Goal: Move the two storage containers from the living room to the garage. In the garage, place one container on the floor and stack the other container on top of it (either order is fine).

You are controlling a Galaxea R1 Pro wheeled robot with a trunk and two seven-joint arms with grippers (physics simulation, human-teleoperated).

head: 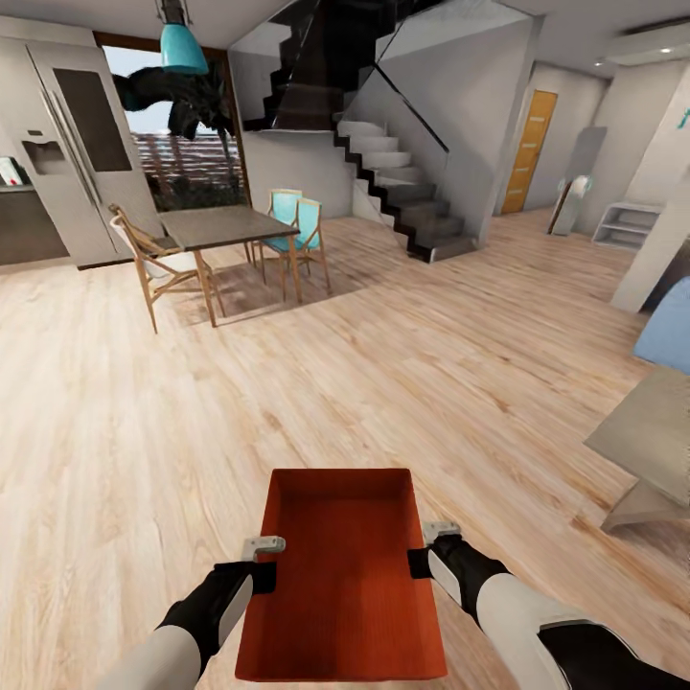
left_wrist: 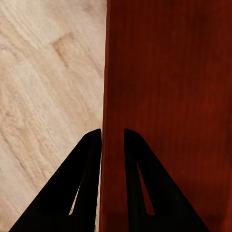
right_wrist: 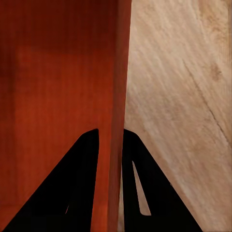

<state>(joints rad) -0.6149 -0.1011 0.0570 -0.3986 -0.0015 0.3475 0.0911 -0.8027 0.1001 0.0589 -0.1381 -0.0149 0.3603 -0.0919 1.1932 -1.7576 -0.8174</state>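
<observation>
I carry one red-orange storage container (head: 340, 575) in front of me, held level above the light wood-plank floor (head: 144, 431). My left gripper (head: 261, 567) is shut on its left long wall, and my right gripper (head: 422, 556) is shut on its right long wall. In the left wrist view, the two black fingers (left_wrist: 84, 183) straddle the thin red wall of the container (left_wrist: 169, 96), one inside and one outside. The right wrist view shows the same grip, with fingers (right_wrist: 82, 183) on either side of the container's wall (right_wrist: 118, 96). The bin is open-topped and holds nothing.
A dining table (head: 225, 228) with wooden and teal chairs stands ahead to the left. A dark staircase (head: 402, 192) rises at centre back, with an orange door (head: 529, 149) beyond it. A low grey table (head: 647, 431) and a blue sofa (head: 671, 331) sit at the right edge.
</observation>
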